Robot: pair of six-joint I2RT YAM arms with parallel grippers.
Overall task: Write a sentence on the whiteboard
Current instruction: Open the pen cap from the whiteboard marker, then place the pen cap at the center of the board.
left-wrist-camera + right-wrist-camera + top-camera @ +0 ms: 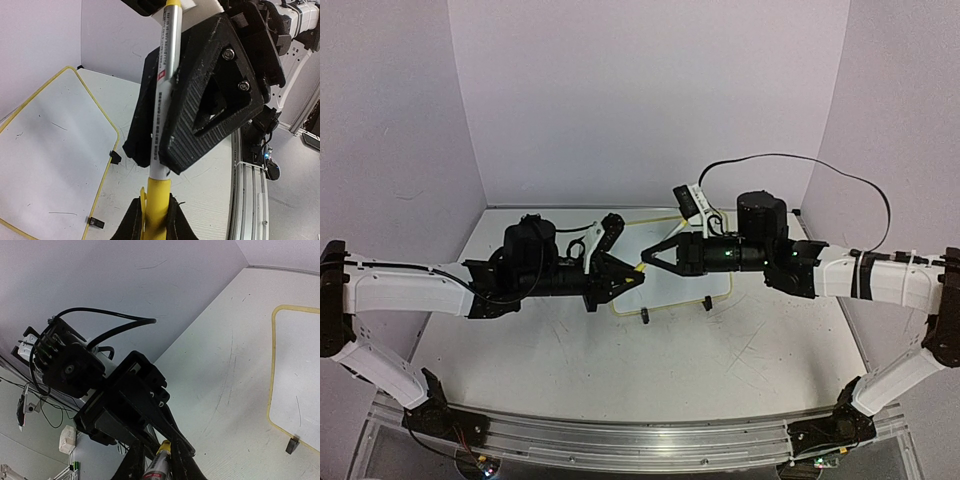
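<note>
I have both arms meeting in mid-air over the surface (pixel 620 370), with the marker (pixel 162 90) bridged between them. The left claw (pixel 156 222) is pinched nearly closed on the fatter yellow end, which I take to be the cap (pixel 159 200). The right claw (pixel 650 260) has its fingers on either side of the silver barrel but still part open, so I read it as not yet clamped on. The whiteboard (pixel 55 165) lies flat on the surface below and behind the two claws, with its two black clip feet (pixel 115 157) on the edge nearest the arm bases. It looks blank apart from a few faint scuffs.

I judge this step to be the uncapping. To do it well I want the two wrists to draw apart straight along the marker's axis, with no sideways bend that could lever the barrel out of the right claw's pads. A slow, steady pull suits better than a jerk, because a sudden release could fling either arm. From the right wrist view I can see little of the barrel beyond my fingers, so I would trust the left wrist view for alignment.
</note>
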